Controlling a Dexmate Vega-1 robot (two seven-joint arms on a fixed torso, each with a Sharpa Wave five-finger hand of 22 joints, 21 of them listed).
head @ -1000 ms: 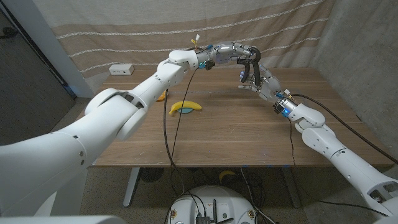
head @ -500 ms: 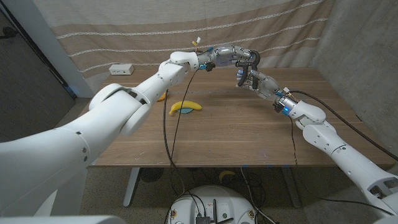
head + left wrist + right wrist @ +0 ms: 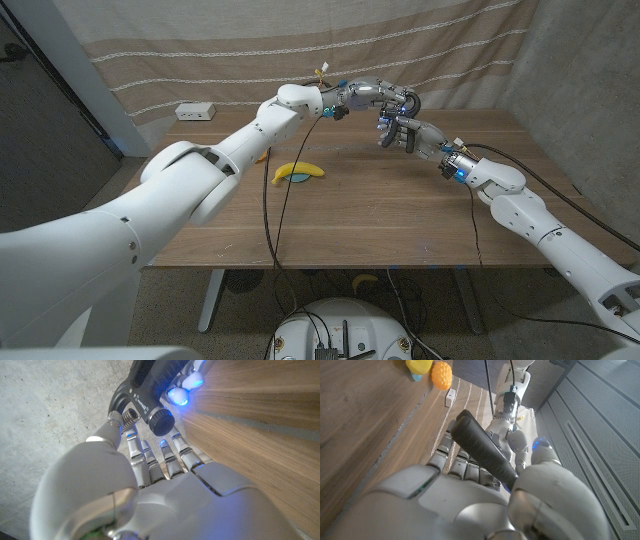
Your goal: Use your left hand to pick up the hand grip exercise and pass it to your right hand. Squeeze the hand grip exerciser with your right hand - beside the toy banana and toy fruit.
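The banana (image 3: 298, 173) lies on the table (image 3: 360, 215) on the left, well apart from both hands, with an orange fruit (image 3: 261, 154) half hidden behind the left arm; the right wrist view shows that fruit (image 3: 441, 375) just beside the banana's end (image 3: 419, 365).

Further right, both hands meet above the table's far middle. The left hand (image 3: 378, 92) has its fingers (image 3: 150, 460) reaching up to the gripper's (image 3: 404, 103) coil-spring head, touching it; whether they clasp it firmly cannot be told. The gripper (image 3: 145, 395) sits just past those fingertips, black handles running away from them.

The right hand (image 3: 403, 131) comes in from below and to the right. In its wrist view one black handle (image 3: 482, 447) lies across the palm side, fingers (image 3: 452, 455) part open behind it and the thumb off to the side, so this hand does not grip the handle yet. The gripper hangs between the two hands, off the wood.

Bare wood spreads below and to the right of the right fingers out to the table's right edge. The far edge and curtain (image 3: 300, 50) are near behind the left fingers.

Against a second ago, the right hand has dropped lower and turned, its fingers now around the handle but not yet closed on it; the left hand has shifted slightly right. Banana and fruit have not moved.
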